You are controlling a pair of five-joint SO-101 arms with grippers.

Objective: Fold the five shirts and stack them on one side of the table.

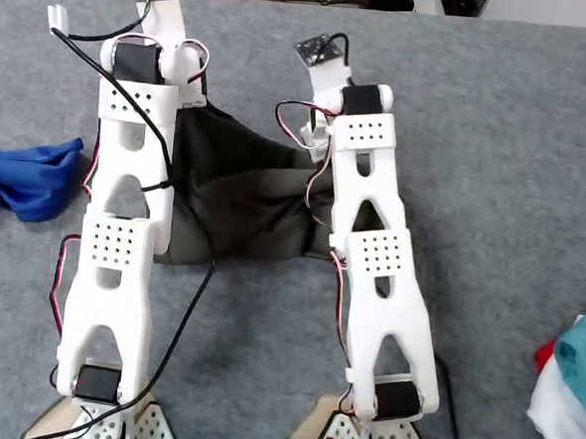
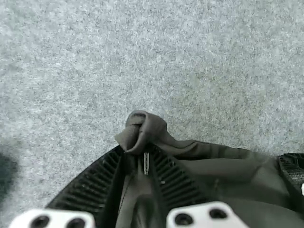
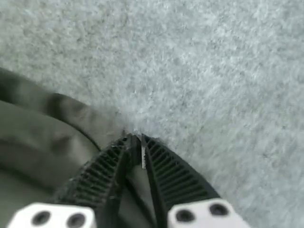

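High view has the dark shirt (image 1: 240,191) lying on the counter (image 1: 497,142) between both arms; left hand (image 2: 145,159) is clamped on a bunched corner, right hand (image 3: 137,147) pinched onto its edge.

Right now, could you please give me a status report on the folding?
Left jaws, right jaws: both shut on dark shirt. Shirt lies rumpled, not yet folded. Blue shirt, clothes pile off to the sides.
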